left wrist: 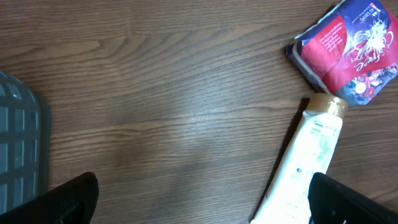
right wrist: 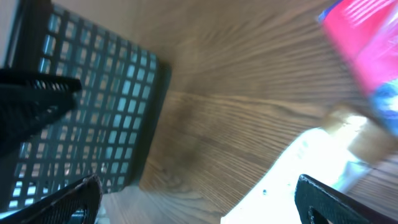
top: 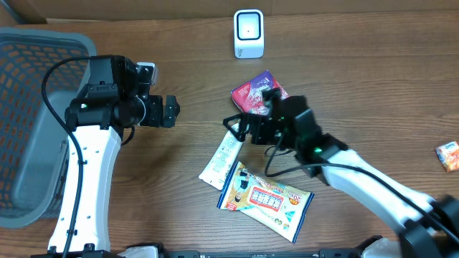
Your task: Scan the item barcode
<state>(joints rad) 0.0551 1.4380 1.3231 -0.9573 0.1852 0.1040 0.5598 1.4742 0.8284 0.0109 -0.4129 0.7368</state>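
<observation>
Currently both pincers are released. The left gripper sits left of centre with its fingers spread and empty. The right gripper is spread wide at mid-frame by the capped end of the white tube, grasping nothing. The tube lies flat on the table, between a red pouch and a yellow packet. The scanner stands at top centre, and a basket fills the left edge.

Left arm and right arm hold jaws wide.
</observation>
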